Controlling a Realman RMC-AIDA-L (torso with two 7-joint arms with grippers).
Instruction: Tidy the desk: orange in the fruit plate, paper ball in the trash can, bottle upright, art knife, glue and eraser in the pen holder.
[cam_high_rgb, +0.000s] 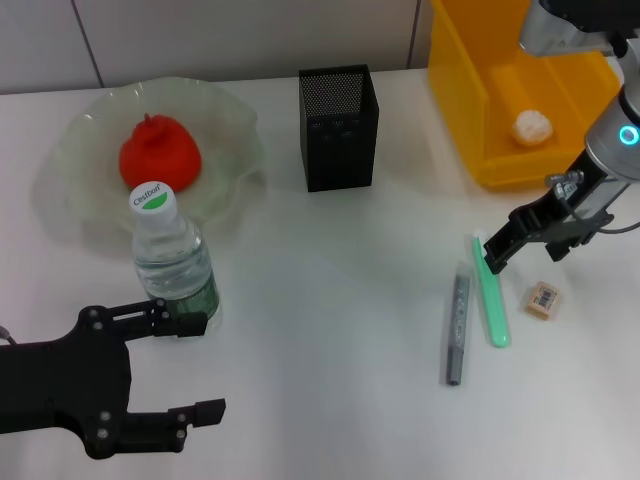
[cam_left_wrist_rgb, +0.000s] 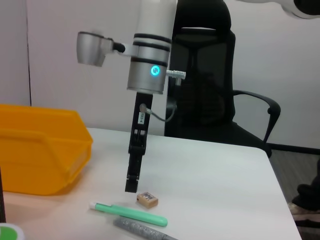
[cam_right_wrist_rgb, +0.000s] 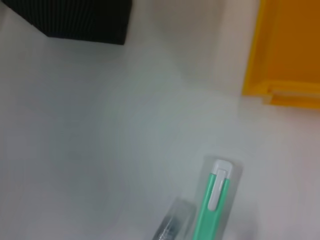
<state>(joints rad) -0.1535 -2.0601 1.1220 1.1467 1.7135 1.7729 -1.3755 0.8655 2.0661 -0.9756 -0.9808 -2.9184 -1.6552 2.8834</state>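
Orange (cam_high_rgb: 160, 155) sitting in the fruit plate (cam_high_rgb: 70, 165) at the far left of the white desk (cam_high_rgb: 320, 300). Bottle (cam_high_rgb: 172, 257) standing upright just in front of the plate, cap up. Left gripper (cam_high_rgb: 195, 368) raised well above the desk at the near left, fingers spread wide with nothing between them, the upper fingertip well above the level of the bottle's base. Pen holder (cam_high_rgb: 338, 128) upright at the middle back, well apart from the plate. Trash can (cam_high_rgb: 490, 150) at the back right with the paper ball (cam_high_rgb: 532, 127) lying inside it. Right gripper (cam_high_rgb: 497, 250) reaching down at the right, its tip over the far end of the green art knife (cam_high_rgb: 491, 292); its fingers are open. Grey glue stick (cam_high_rgb: 457, 325) lying just beside the knife on its left, roughly parallel. Eraser (cam_high_rgb: 543, 299) flat on the desk to the right of the knife, near it but apart. Black office chair (cam_left_wrist_rgb: 210, 75) beyond the desk in the left wrist view.
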